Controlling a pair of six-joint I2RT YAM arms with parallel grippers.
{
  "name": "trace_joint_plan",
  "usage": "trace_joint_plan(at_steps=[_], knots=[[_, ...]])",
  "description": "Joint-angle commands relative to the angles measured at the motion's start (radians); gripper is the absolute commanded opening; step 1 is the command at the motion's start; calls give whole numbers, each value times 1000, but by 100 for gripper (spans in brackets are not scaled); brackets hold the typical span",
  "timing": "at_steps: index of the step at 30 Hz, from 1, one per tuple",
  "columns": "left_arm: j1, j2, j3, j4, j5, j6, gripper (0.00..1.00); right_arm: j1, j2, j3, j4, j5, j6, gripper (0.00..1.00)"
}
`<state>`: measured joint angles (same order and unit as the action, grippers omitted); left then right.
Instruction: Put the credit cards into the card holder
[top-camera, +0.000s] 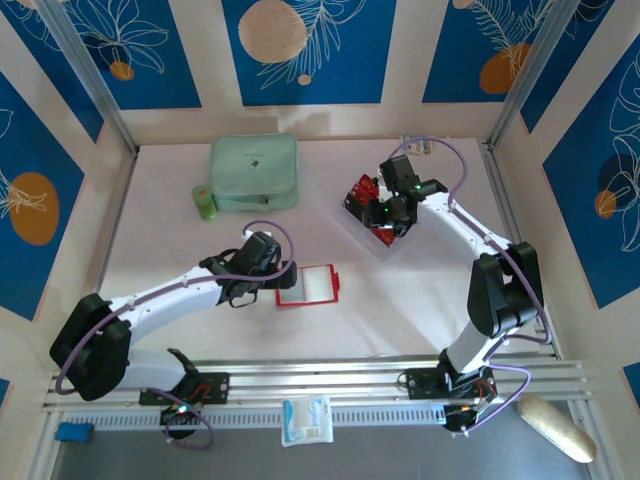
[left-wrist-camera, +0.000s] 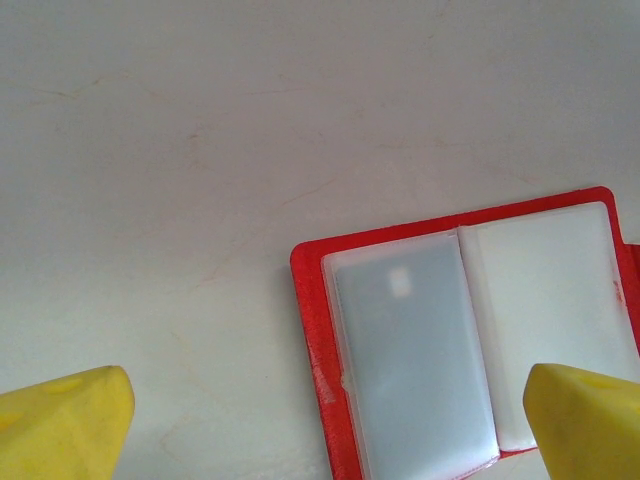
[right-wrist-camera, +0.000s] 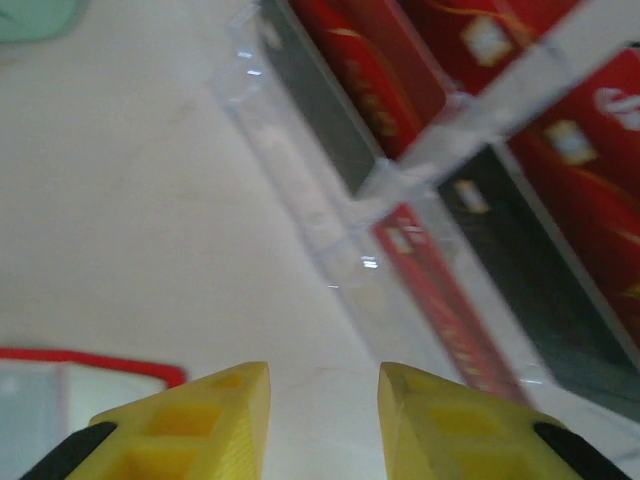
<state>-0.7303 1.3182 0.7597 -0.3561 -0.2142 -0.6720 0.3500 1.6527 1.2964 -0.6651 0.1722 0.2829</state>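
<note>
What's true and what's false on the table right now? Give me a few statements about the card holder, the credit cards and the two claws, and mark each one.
1. The card holder lies open on the table. True.
2. The left claw is shut on the card holder. False: its fingers stand wide apart over the holder and grip nothing.
3. The credit cards sit in a clear plastic tray in front of the right claw. True.
4. The right claw holds a card. False: the gap between its fingers is empty.
5. The mint-green case lies at the near edge between the arm bases. False: it lies at the far side of the table.
</note>
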Motion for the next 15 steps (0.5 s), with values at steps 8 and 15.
trace_joint_plan(at_steps=[8,15], knots=[[6,-8,-11,-4,-3,21,100,11,106,102,-110,193,-130,34],[5,-14,-16,-7,-3,18,100,25,162,127,-113,225,-155,34]])
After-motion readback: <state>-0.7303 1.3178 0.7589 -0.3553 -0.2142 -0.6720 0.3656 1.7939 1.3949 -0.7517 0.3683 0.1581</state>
